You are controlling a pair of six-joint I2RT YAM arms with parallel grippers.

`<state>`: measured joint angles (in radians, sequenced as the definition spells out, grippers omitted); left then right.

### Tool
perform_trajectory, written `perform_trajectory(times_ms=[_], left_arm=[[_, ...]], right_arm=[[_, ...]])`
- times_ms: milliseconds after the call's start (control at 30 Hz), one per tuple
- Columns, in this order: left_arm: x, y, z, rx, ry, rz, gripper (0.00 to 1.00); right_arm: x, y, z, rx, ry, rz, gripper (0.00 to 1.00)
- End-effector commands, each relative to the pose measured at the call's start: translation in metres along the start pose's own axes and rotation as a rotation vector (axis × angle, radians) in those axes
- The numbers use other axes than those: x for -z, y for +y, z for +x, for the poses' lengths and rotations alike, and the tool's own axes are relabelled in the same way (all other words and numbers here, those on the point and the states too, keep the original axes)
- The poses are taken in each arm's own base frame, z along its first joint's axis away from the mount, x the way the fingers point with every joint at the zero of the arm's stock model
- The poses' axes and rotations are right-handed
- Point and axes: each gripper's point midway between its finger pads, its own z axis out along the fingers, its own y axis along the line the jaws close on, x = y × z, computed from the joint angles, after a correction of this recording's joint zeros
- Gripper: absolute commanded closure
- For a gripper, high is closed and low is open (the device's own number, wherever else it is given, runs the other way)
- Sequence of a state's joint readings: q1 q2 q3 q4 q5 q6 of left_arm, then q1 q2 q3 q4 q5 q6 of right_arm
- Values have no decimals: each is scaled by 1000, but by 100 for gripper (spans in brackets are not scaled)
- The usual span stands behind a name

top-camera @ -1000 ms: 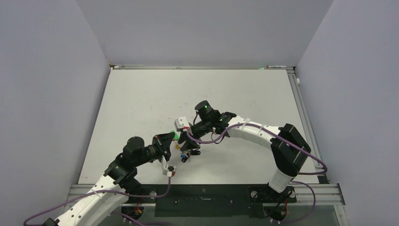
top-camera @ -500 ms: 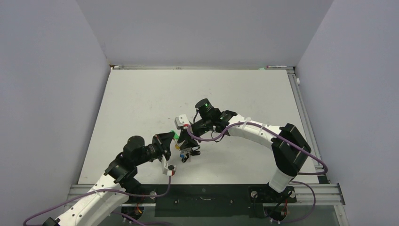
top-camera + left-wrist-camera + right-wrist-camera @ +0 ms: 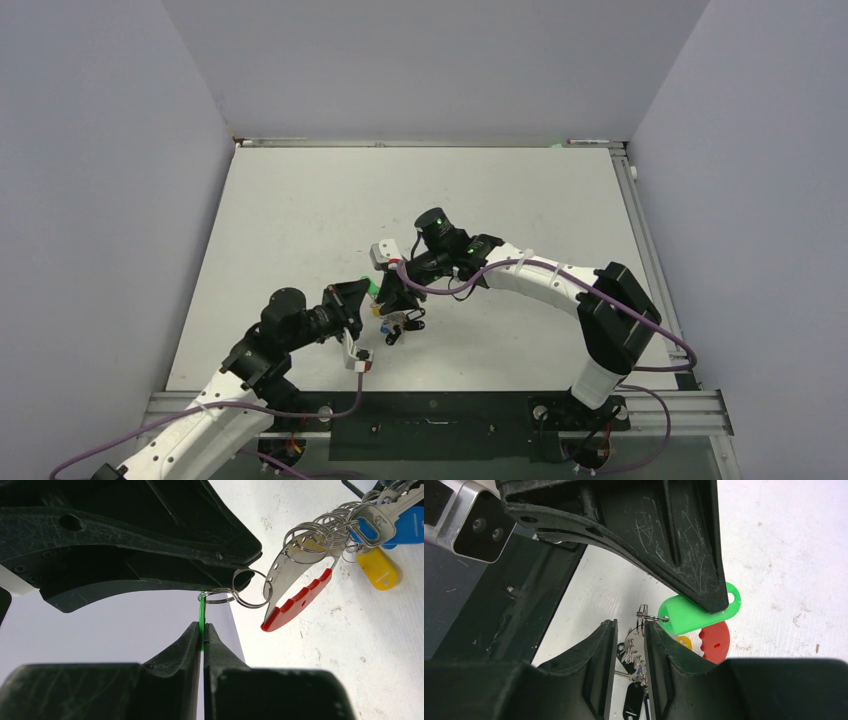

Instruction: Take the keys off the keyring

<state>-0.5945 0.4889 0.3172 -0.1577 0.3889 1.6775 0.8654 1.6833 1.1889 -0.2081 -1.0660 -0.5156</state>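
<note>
The white counter (image 3: 300,220) carries both arms. The left arm (image 3: 250,370) reaches in from 7 o'clock and the right arm (image 3: 560,285) from 4 o'clock. They meet just off the counter's middle, toward 7 o'clock, with the bunch between them. The left pincer (image 3: 202,630) is closed tight on the green tag (image 3: 696,612), which shows edge-on between its fingertips in the left wrist view. The right pincer (image 3: 630,635) has its jaws only narrowly apart, around the small split rings by the green tag, with the grey blade of the keyring (image 3: 282,582) beyond the fingertips. In the left wrist view the keyring slants up toward 2 o'clock, away from the left pincer, with its red arc (image 3: 295,605) on the lower edge. The keys (image 3: 380,517) cluster at its far end at 2 o'clock. A blue tag (image 3: 407,527) is among them, and a yellow tag (image 3: 378,569) hangs from the bunch just below. A black tag (image 3: 634,707) shows in the right wrist view. Small split rings (image 3: 250,587) link the green tag to the keyring's near tip.
</note>
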Motion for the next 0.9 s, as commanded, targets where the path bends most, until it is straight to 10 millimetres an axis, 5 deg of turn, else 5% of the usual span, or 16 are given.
perform_trajectory(times_ms=[0, 233, 633, 867], left_arm=[[6, 28, -6, -9, -31, -60, 100], [8, 28, -6, 9, -27, -63, 100], [9, 26, -6, 22, -23, -53, 100], [11, 26, -5, 31, -18, -49, 100]], right_arm=[[-2, -10, -29, 91, -88, 4, 73], [0, -19, -28, 74, -87, 51, 80], [-1, -24, -17, 64, -67, 83, 77], [3, -31, -12, 45, -53, 123, 94]])
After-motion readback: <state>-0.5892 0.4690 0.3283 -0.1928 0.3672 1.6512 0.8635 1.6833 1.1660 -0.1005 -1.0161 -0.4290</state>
